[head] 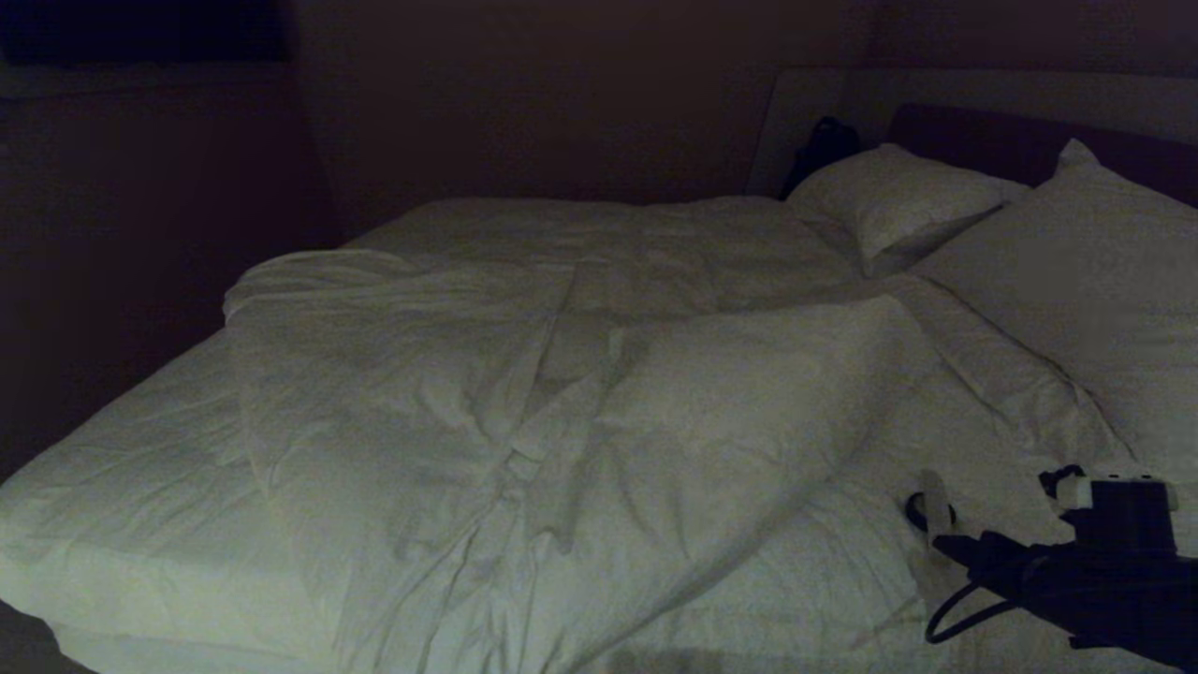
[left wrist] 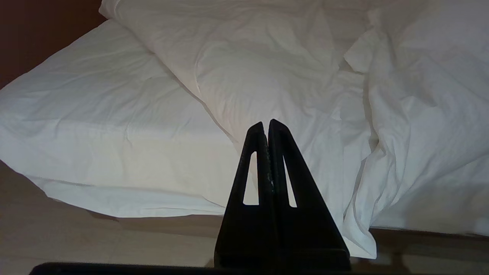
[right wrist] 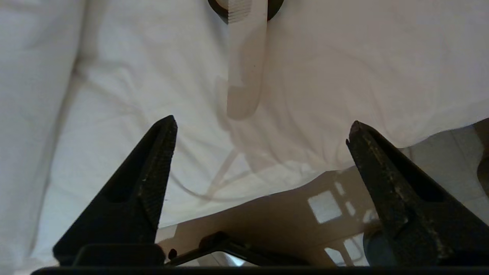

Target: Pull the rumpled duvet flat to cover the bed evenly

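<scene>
Right gripper is spread wide with nothing between its fingers, hanging over the near edge of the bed at the pillow end. In the head view the right arm shows at the lower right corner, gripper low over white fabric. Duvet lies ahead of and to the left of this gripper, bunched in a heap across the middle of the bed, heavily creased, one folded flap reaching toward the pillows. Bare sheet is exposed far to the left of the gripper, at the foot end. Directly under the open fingers is white fabric, with its edge and pale floor just below the fingertips; cannot tell whether that fabric is duvet or sheet. A pale strip with a dark ring sits beyond the fingertips on the fabric. Left gripper is pressed fully together, holding nothing, parked off the bed's near side, with the duvet beyond its tips and hanging over the edge beside it.
</scene>
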Tool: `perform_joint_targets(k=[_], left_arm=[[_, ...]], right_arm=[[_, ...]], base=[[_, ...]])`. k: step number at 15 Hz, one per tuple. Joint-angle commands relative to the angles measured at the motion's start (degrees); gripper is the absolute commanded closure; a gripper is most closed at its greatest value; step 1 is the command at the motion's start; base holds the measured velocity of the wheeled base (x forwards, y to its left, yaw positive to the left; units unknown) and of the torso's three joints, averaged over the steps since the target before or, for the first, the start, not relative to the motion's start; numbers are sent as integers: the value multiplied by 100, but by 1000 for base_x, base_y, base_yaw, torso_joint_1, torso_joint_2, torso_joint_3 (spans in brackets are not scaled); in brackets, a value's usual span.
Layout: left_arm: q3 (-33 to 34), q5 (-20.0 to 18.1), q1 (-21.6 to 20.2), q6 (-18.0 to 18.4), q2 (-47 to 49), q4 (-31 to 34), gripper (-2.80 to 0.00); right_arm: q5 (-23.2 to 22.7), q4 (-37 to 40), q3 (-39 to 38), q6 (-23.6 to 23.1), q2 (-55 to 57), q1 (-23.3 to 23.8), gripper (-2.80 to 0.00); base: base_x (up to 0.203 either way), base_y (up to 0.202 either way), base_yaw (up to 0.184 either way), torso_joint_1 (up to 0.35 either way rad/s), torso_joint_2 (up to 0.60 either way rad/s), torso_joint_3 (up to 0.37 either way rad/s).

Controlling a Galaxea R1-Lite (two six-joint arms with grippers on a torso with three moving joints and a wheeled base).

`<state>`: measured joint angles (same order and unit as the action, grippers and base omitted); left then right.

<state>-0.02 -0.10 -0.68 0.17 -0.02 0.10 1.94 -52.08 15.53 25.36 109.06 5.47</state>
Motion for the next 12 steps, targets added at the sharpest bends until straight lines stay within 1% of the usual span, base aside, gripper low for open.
perform_joint_targets(k=[1, 2, 3, 4, 5, 7, 9, 10, 12], left_arm=[[2, 1, -2, 1, 2, -1, 0], [2, 1, -2, 1, 2, -1, 0], [2, -8, -2, 1, 2, -1, 0], [2, -8, -2, 1, 2, -1, 0], [2, 1, -2, 1, 2, -1, 0], [-3, 1, -2, 1, 2, -1, 0], [2, 0, -2, 1, 2, -1, 0], [2, -8, -2, 1, 2, -1, 0], [2, -8, -2, 1, 2, -1, 0]], right_arm=[[-340, -36, 54, 52, 184, 9, -280], [-455, -39, 64, 81, 204, 20, -280], [-776, -39, 64, 114, 204, 44, -280], [-1321, -39, 59, 171, 209, 75, -280], [-1702, -39, 58, 211, 206, 143, -280], [-2424, -49, 169, 220, 224, 449, -280], [-2894, -47, 313, 209, 360, 668, -280], [-3010, -47, 379, 204, 421, 712, -280], [-3086, -47, 539, 198, 582, 727, -280]], base=[[0, 0, 0, 0, 0, 0], [0, 0, 0, 0, 0, 0], [0, 0, 0, 0, 0, 0], [0, 0, 0, 0, 0, 0], [0, 0, 0, 0, 0, 0], [0, 0, 0, 0, 0, 0], [0, 0, 0, 0, 0, 0], [0, 0, 0, 0, 0, 0], [0, 0, 0, 0, 0, 0]])
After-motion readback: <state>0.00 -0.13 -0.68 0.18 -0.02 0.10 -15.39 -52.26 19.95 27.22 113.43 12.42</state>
